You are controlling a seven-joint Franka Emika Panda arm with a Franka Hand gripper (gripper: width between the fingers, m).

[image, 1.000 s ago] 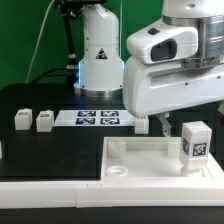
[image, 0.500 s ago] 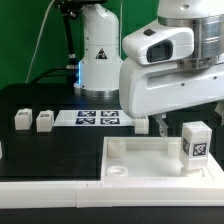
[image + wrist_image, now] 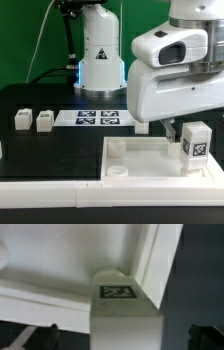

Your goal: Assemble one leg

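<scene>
1. Leg [image 3: 195, 140]: white post, upright, with its tag facing the exterior camera. It stands at about 4 o'clock in the exterior view, at the near right corner of the panel [image 3: 150, 158]. Where its foot meets the panel cannot be made out.
2. Gripper [image 3: 122, 339]: spread wide, gripping nothing. In the wrist view the leg sits between the two dark fingers [image 3: 42, 338], with a dark gap on each side. Only the blurred fingertips are in frame. In the exterior view the arm housing [image 3: 165, 80] hides nearly all of it.
3. Panel: cut off at the frame edge at 3 o'clock.
4. First spare post [image 3: 21, 119] and second spare post [image 3: 44, 120]: at 9 o'clock on the black table [image 3: 60, 150], side by side and not touching. Their tags are too small to read.
5. Marker board [image 3: 97, 118]: lies flat, near centre. Its 3 o'clock end is hidden behind the housing.
</scene>
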